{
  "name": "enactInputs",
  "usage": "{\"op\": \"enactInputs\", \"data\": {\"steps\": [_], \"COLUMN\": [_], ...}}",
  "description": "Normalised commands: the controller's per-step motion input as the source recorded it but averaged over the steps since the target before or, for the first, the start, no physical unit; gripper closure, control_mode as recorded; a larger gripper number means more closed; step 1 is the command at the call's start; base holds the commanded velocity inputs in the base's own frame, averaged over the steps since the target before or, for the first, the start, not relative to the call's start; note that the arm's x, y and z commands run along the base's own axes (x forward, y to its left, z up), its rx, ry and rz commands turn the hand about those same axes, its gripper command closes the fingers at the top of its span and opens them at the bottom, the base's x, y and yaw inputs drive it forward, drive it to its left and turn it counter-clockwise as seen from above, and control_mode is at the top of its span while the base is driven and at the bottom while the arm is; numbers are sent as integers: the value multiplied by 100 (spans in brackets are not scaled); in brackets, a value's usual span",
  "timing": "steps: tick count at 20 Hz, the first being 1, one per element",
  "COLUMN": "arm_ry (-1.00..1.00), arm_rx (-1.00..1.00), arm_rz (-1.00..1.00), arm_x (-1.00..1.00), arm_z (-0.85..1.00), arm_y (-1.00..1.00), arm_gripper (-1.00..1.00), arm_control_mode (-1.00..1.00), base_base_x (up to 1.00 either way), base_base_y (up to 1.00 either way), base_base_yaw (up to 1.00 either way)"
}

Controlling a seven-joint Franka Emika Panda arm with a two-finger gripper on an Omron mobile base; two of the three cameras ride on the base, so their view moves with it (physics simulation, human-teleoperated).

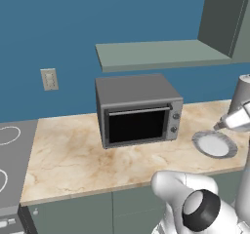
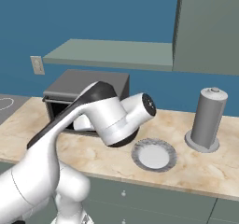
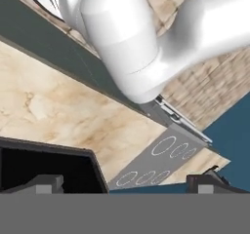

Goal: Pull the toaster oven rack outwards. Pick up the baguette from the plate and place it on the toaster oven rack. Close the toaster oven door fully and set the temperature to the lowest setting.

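Toaster oven point(image 1: 138, 110) stood on marble bench point(image 1: 68, 155), against blue wall. Toaster oven door point(image 1: 137, 125) looked closed, handle bar along top edge. Plate point(image 1: 215, 144) lay on bench right of oven, near front edge; no bread could be made out on it. Grey paper towel roll on holder stood right of plate. Gripper point(image 3: 127, 182) was open, fingertips point(image 3: 46, 183) wide apart, holding nothing.

Kitchen, marble counter point(image 1: 73, 155), toaster oven point(image 1: 138, 110), cooktop point(image 1: 12, 165) (w/ burner rings)
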Motion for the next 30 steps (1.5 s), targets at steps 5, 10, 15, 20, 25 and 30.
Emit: {"op": "enactInputs", "data": {"steps": [5,10,15,20,25,30], "arm_ry": [33,16,0,16,43,30], "arm_rx": [-1,0,-2,-7,0,0], "arm_rz": [-30,-30,-26,-20,-12,-32], "arm_x": [0,0,0,12,33,15], "arm_z": [3,1,0,19,34,16], "arm_y": [0,10,41,36,0,0], "arm_gripper": [-100,-100,100,100,100,100], "arm_control_mode": [-100,-100,-100,-100,-100,-100], "base_base_x": [0,0,0,0,0,0], "base_base_y": [0,0,0,0,0,0], "base_base_yaw": [0,0,0,0,0,0]}}
